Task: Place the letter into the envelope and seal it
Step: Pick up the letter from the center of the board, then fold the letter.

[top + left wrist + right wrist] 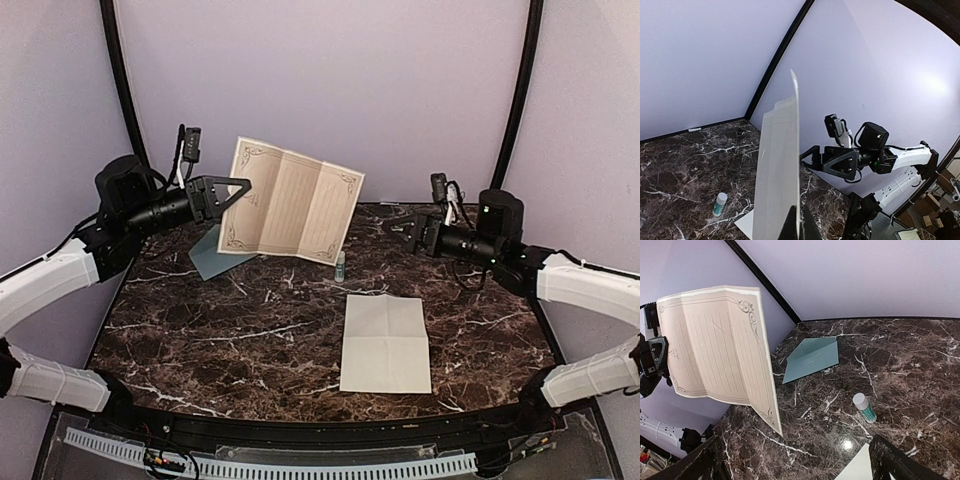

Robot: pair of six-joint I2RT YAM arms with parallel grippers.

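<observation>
The letter (290, 203) is a cream sheet with an ornate border and fold creases. My left gripper (238, 192) is shut on its left edge and holds it upright above the back of the table. The left wrist view shows the letter edge-on (777, 170), pinched between the fingers (790, 227). The pale blue-grey envelope (213, 256) lies flat on the table below the letter and also shows in the right wrist view (812, 359). My right gripper (410, 228) is open and empty, raised at the back right, facing the letter (715, 345).
A small white-and-green glue stick (340, 266) stands near the table's middle back, also in the right wrist view (864, 407). A plain white creased sheet (385, 343) lies flat front right of centre. The dark marble table (220, 340) has lilac walls around it.
</observation>
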